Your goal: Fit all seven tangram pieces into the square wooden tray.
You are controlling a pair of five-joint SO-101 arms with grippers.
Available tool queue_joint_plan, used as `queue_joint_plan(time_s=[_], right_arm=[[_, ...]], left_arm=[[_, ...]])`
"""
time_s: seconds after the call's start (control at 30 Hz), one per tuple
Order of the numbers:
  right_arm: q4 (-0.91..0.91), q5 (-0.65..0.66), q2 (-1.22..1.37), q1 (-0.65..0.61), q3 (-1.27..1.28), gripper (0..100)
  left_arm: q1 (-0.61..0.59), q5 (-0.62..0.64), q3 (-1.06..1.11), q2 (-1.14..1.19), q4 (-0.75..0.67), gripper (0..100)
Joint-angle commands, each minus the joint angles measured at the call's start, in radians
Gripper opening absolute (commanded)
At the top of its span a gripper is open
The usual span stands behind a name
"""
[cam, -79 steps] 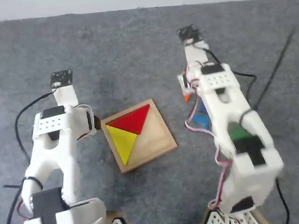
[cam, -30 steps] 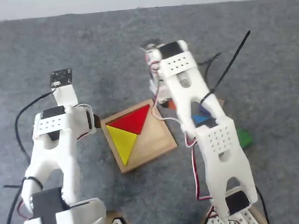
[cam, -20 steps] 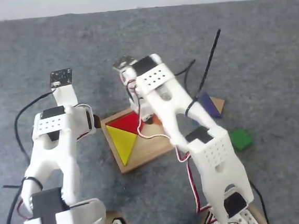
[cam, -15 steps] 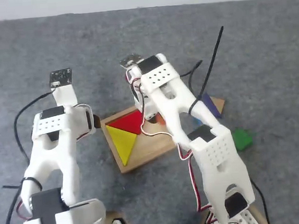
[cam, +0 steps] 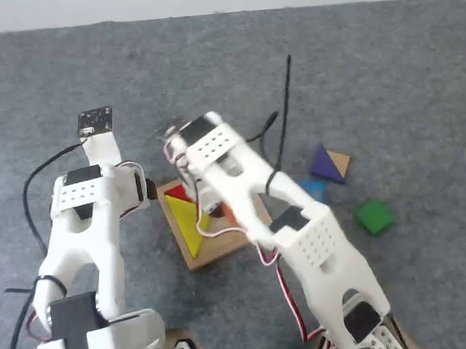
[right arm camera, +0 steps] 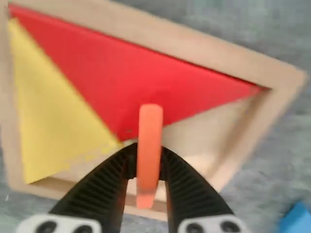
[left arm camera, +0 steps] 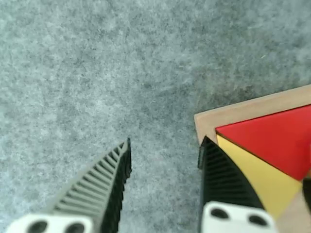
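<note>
The right jaws pinch a thin orange piece [right arm camera: 148,145] edge-on, upright over the square wooden tray [right arm camera: 272,92]. It sits where the red triangle [right arm camera: 146,73] and yellow triangle [right arm camera: 48,116] meet the tray's bare floor; whether it touches down I cannot tell. The left jaws are spread and grip nothing, one tip at the tray's corner, the other over the grey bench [left arm camera: 97,73]. A blue piece [cam: 313,189], a purple piece [cam: 324,165] and a green piece [cam: 374,216] lie apart from the tray.

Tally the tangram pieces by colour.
red piece: 1
yellow piece: 1
orange piece: 1
blue piece: 1
purple piece: 1
tan piece: 1
green piece: 1
Total: 7
</note>
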Motion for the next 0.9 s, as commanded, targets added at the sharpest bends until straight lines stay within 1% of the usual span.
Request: queue_joint_plan(time_s=[0.0, 0.1, 0.2, 0.27, 0.37, 0.53, 0.77, 0.87], right_arm=[[0.015, 0.008, -0.024, -0.053, -0.009, 17.9], [0.028, 0.008, -0.030, -0.061, -0.009, 29.2], [0.038, 0.006, -0.031, -0.064, -0.009, 34.8], [0.039, -0.002, -0.031, -0.062, -0.009, 35.1], [0.041, -0.048, -0.048, -0.068, -0.009, 35.1], [0.036, -0.060, -0.099, -0.081, -0.009, 35.1], [0.024, -0.068, -0.094, -0.081, -0.009, 35.1], [0.024, -0.072, -0.104, -0.084, -0.015, 35.1]], left_arm=[[-0.002, 0.005, -0.007, -0.044, -0.015, 22], [-0.002, 0.005, -0.007, -0.044, -0.015, 22], [-0.002, 0.005, -0.007, -0.044, -0.015, 22], [-0.002, 0.005, -0.007, -0.044, -0.015, 22], [-0.002, 0.005, -0.007, -0.044, -0.015, 22], [-0.005, 0.005, -0.008, -0.044, -0.015, 22], [-0.006, 0.006, -0.010, -0.044, -0.012, 22], [-0.028, 0.008, -0.015, -0.044, -0.014, 22]])
